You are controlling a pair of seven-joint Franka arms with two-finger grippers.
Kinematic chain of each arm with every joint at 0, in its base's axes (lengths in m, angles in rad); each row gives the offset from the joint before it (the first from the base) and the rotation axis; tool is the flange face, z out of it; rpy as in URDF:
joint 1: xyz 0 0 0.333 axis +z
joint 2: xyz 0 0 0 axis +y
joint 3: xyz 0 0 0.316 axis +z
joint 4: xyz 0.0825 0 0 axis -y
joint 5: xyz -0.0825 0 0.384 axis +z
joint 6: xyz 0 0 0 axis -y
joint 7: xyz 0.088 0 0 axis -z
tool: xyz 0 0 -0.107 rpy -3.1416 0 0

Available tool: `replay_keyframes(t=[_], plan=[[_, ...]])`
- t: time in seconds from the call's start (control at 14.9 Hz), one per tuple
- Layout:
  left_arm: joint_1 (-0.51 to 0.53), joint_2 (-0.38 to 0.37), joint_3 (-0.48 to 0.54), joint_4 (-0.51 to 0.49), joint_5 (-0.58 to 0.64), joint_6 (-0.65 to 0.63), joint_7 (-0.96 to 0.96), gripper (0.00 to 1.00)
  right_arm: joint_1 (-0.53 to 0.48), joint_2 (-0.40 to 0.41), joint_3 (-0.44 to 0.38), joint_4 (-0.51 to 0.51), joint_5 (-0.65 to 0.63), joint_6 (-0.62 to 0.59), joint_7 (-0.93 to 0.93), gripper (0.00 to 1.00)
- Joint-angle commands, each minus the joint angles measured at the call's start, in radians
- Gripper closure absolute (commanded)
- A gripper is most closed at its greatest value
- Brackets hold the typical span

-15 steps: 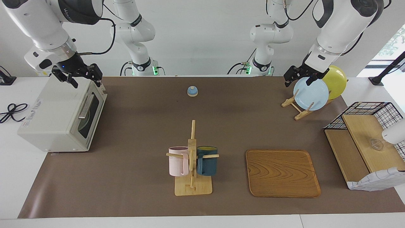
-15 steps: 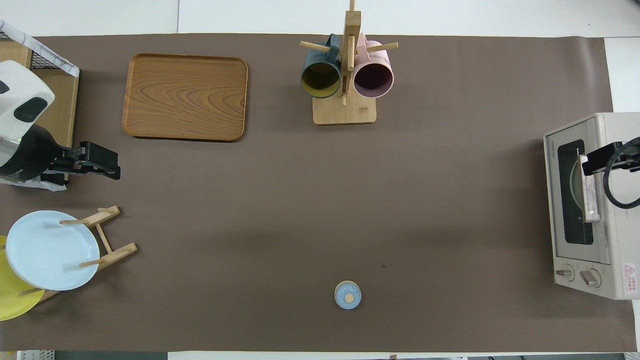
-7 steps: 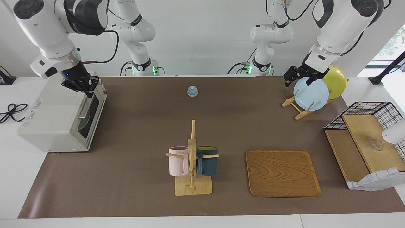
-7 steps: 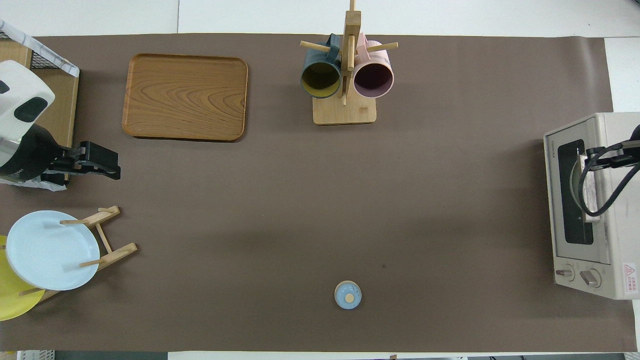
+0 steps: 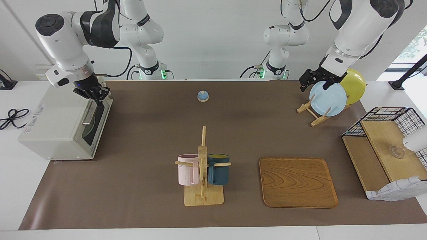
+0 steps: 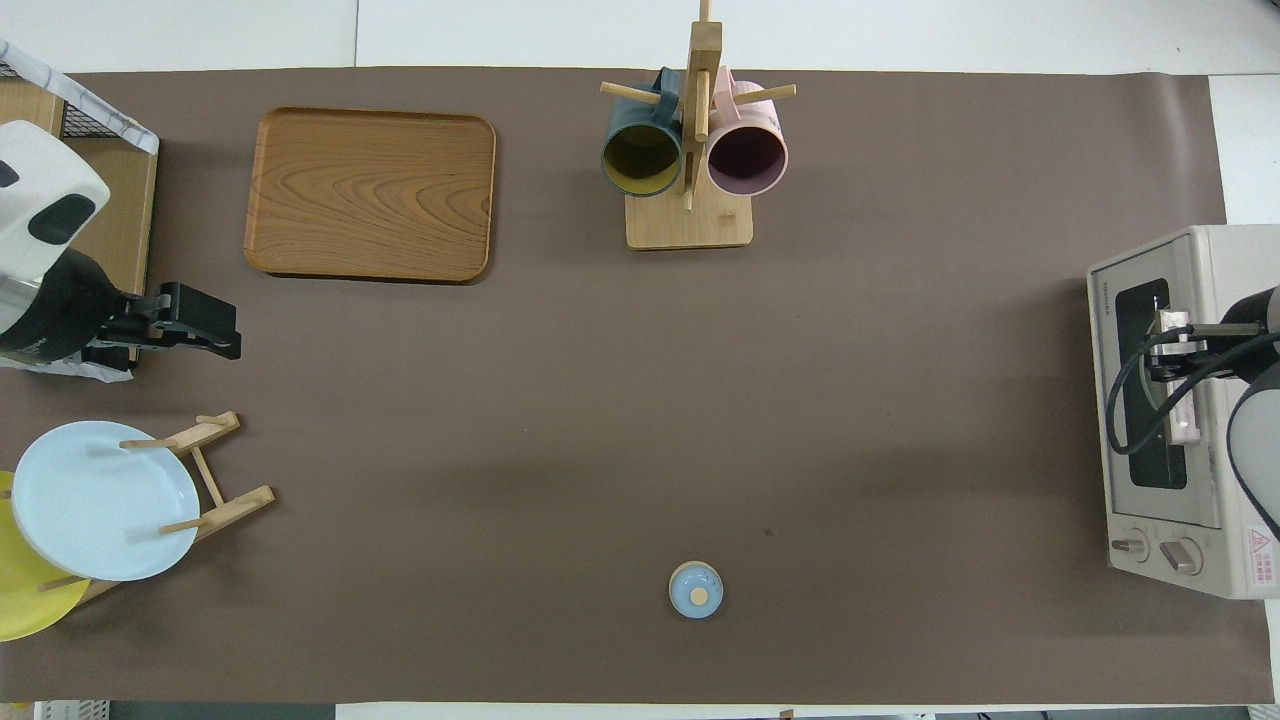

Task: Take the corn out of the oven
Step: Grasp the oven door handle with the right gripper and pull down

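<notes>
The off-white oven (image 5: 56, 126) stands at the right arm's end of the table, and it also shows in the overhead view (image 6: 1235, 260). Its dark glass door (image 5: 95, 125) is shut. The metal bar handle (image 5: 87, 116) lies across the door. The corn is hidden; only something round and pale shows dimly through the glass. My right gripper (image 5: 96, 97) points down at the handle, right at the bar (image 6: 1165, 345). My left gripper (image 5: 313, 87) is open and empty, and waits in the air between the plate rack and the wooden tray.
A wooden rack holds a light blue plate (image 5: 328, 99) and a yellow plate (image 5: 354, 86). A mug tree (image 5: 202, 166) with a pink and a dark blue mug, a wooden tray (image 5: 298, 182), a small blue bell (image 5: 202, 96) and a wire shelf basket (image 5: 383, 150) are on the table.
My right gripper has turned and come down from above the oven's top edge to the door handle. The left arm has not moved. The oven door stays shut.
</notes>
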Motion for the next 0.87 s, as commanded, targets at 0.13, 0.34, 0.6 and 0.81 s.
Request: replay_keyframes(t=[0.13,0.34,0.6,0.81], plan=[[0.008,-0.005,-0.006,0.01,0.016,-0.016,0.004,0.0,-0.08,0.005,0.008,-0.073,-0.025,0.054,0.007,1.0],[0.008,-0.005,-0.006,0.01,0.016,-0.016,0.004,0.0,-0.085,0.003,0.007,-0.084,-0.028,0.059,0.003,1.0],[0.008,-0.006,-0.005,0.01,0.016,-0.016,0.004,0.0,-0.077,0.005,0.008,-0.09,-0.096,0.061,-0.042,1.0],[0.008,-0.005,-0.006,0.01,0.016,-0.018,0.004,0.0,-0.089,0.005,0.008,-0.111,-0.096,0.077,-0.053,1.0]])
